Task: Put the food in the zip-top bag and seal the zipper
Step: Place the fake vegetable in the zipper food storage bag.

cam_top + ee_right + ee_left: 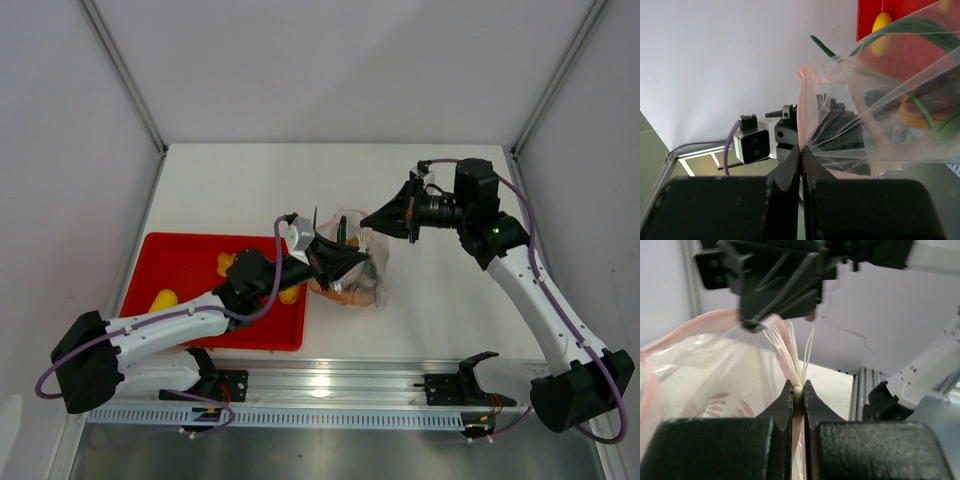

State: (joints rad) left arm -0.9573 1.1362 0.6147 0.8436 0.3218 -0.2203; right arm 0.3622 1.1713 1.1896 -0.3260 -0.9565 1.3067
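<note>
Zip-top bag (358, 262), clear crinkly film edged by a pink zipper (803, 105), bunches into fanned pleats where the right gripper (800, 150) pinches it between black jaws, while the left gripper holds a spring onion.

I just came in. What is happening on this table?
One robot arm holds a clear bag while the other puts a spring onion into it. The left fingers are shut on the spring onion and the right fingers are shut on the bag's mouth edge, by the pink strip. An orange piece and green stalks are already inside. Some yellow toy food lies in the red tray.
</note>
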